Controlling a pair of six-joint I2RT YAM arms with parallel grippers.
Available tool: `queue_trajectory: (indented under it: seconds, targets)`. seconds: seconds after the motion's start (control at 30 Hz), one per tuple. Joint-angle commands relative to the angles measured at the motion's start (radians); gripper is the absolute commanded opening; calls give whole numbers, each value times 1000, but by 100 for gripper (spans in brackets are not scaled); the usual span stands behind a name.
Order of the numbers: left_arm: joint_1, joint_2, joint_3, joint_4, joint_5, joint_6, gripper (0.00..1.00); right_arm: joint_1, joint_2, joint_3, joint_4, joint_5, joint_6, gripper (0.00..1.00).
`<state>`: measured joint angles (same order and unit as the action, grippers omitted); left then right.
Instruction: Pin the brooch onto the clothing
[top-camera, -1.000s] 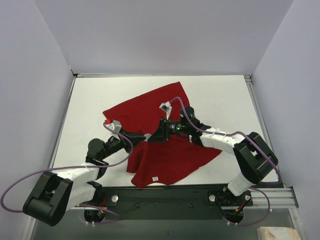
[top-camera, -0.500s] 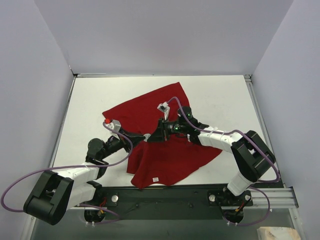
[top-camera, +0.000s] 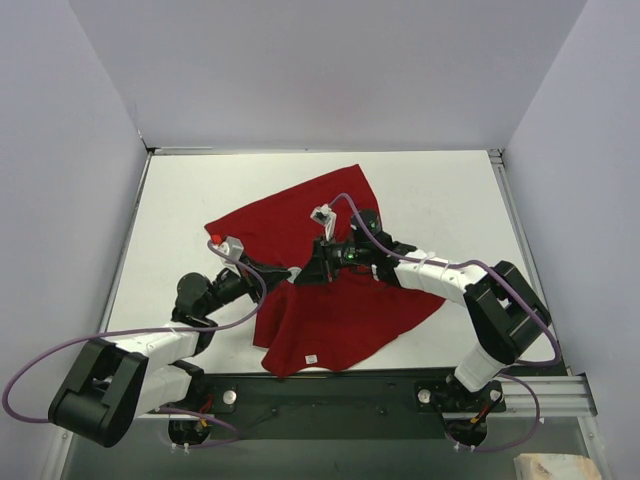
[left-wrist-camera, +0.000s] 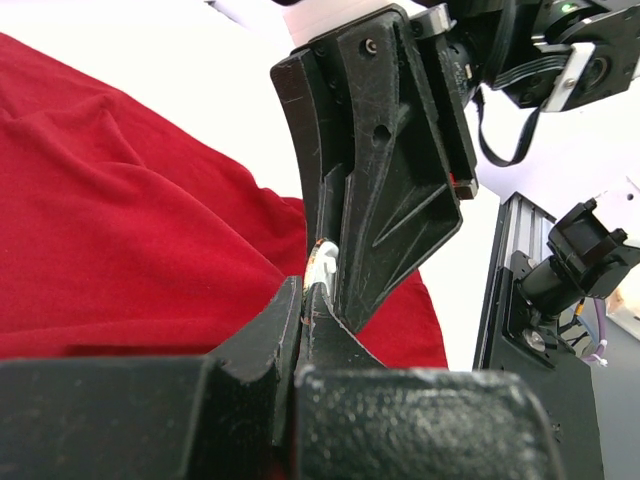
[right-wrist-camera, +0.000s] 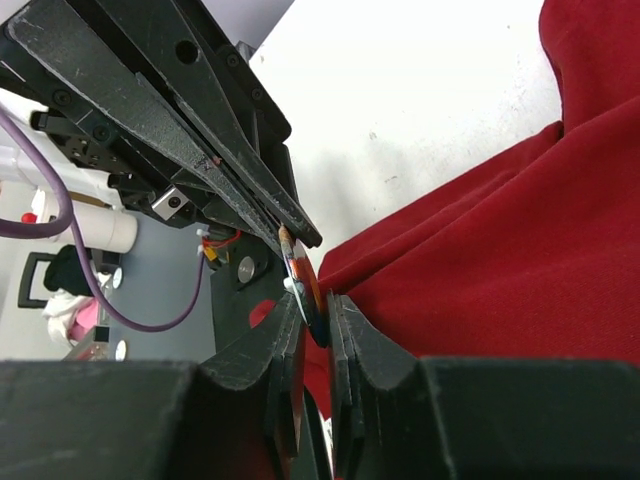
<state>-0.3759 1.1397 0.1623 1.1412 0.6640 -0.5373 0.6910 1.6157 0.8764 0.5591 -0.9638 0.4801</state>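
The deep-red T-shirt (top-camera: 300, 215) lies crumpled mid-table, its white label (top-camera: 311, 357) near the front edge. The two grippers meet tip to tip just above its middle. My right gripper (right-wrist-camera: 318, 320) is shut on the brooch (right-wrist-camera: 305, 285), a small golden-orange and blue disc seen edge-on between the jaws. My left gripper (left-wrist-camera: 303, 300) is shut, its tips pinching a small white part (left-wrist-camera: 325, 262) of the brooch's back, hard against the right fingers (left-wrist-camera: 380, 180). In the top view the left gripper (top-camera: 292, 272) and right gripper (top-camera: 309, 271) touch; the brooch is hidden there.
Red fabric (left-wrist-camera: 110, 230) lies folded under both grippers, and it also shows in the right wrist view (right-wrist-camera: 520, 260). Bare white table (top-camera: 450, 200) surrounds the shirt. The aluminium rail (top-camera: 400, 385) with the arm bases runs along the near edge. Grey walls enclose three sides.
The right wrist has edged slightly left and back, and the left arm has shifted a little with it. The grippers stay joined at the brooch.
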Motion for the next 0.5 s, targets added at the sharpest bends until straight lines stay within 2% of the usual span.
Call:
queue_trajectory:
  seconds: [0.0,0.23,0.37,0.47]
  targets:
    - [-6,6,66,6,25,19,0,62,-33,65,-13,-24,-67,9]
    - [-9,12,86,-14,34,19,0,73,-27,84,-71,3,-98,10]
    - [-8,12,98,-20,58,19,0,73,-17,93,-84,19,-95,2]
    - [-9,5,98,-29,62,22,0,71,-13,101,-90,25,-90,1]
